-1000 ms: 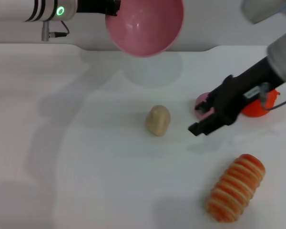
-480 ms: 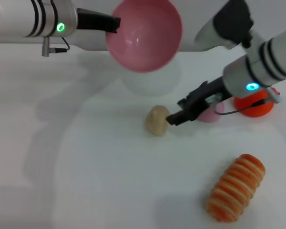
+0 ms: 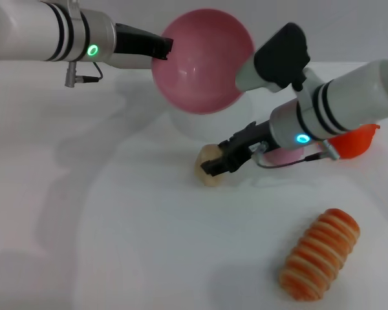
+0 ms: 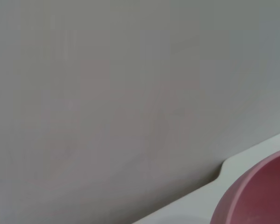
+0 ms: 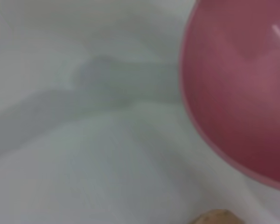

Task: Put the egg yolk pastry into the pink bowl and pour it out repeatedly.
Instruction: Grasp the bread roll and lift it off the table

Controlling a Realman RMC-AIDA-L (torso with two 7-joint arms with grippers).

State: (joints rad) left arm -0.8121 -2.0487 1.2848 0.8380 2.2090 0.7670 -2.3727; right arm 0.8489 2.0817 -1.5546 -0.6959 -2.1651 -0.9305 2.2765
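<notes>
While the egg yolk pastry [image 3: 209,169] lies on the white table [image 3: 116,245] at centre, outside the pink bowl [image 3: 202,61] that the left gripper [image 3: 160,45] holds aloft by its rim at 12 o'clock, the right gripper [image 3: 215,167] sits at the pastry's 3 o'clock side, and its fingers have not yet closed. The pick-up, drop-in and pouring appear left to do. A pink ball [image 3: 286,155] and an orange object [image 3: 355,142] sit at 3 o'clock behind the right arm, a striped bread roll [image 3: 319,254] at 5 o'clock, none seeming to block the lift
</notes>
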